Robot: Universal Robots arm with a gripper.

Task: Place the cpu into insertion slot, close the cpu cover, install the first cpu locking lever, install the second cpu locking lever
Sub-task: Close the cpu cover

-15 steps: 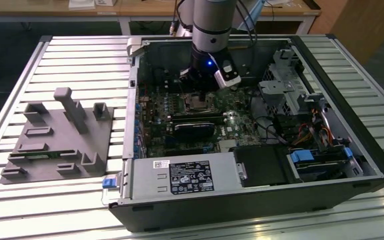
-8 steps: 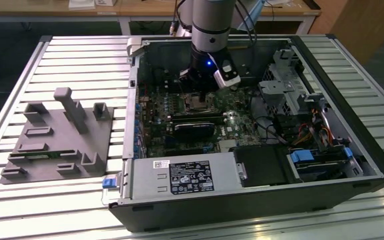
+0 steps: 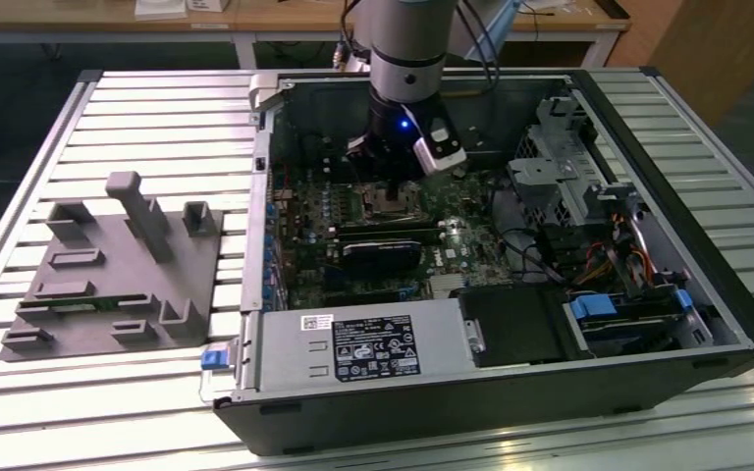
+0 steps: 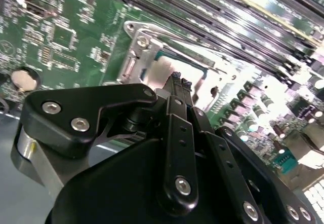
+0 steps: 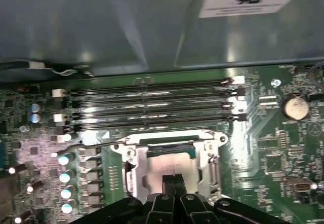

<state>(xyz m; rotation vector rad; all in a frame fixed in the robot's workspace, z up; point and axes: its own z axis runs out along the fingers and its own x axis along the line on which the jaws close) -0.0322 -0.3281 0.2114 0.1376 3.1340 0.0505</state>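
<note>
A: While the jaws sit clenched on nothing, where's the gripper?
B: Exterior view: fixture at 9 o'clock of case. Tips over cpu, seated in slot, 12 o'clock of card. Cover frames it.

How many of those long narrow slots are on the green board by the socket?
8. The long slots lie side by side in two banks, one on each side of the insertion slot. None seems hidden.
</note>
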